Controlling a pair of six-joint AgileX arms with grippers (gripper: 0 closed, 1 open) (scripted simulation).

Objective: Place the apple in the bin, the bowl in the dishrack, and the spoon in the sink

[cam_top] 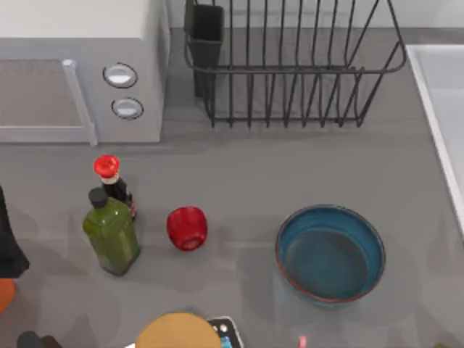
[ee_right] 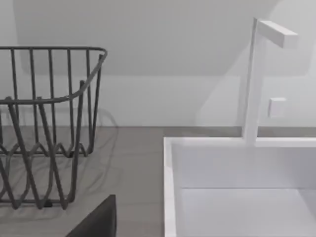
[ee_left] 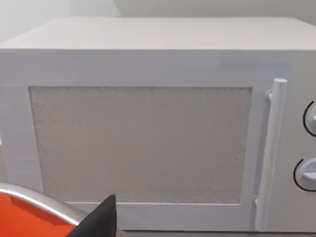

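The bowl [cam_top: 330, 252], dishrack [cam_top: 290, 69] and sink [cam_top: 442, 94] hold nothing; the apple [cam_top: 187, 228] sits beside two bottles [cam_top: 111, 230]; hand states: cannot tell.

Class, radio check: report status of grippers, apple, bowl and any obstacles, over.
Apple on table beside olive oil bottle, untouched. Bowl upright, front of dishrack, rack empty. Sink at right.

Microwave [cam_top: 80, 69] set at table's [cam_top: 239, 174] far left corner. Dishrack [cam_top: 290, 69] placed just right of it along far edge, cutlery cup [cam_top: 206, 29] at its left corner. Sink [cam_top: 442, 94] at right edge. Two bottles [cam_top: 112, 217] near left edge, touching. Apple [cam_top: 187, 228] beside them; bowl [cam_top: 330, 251] further right, well apart.
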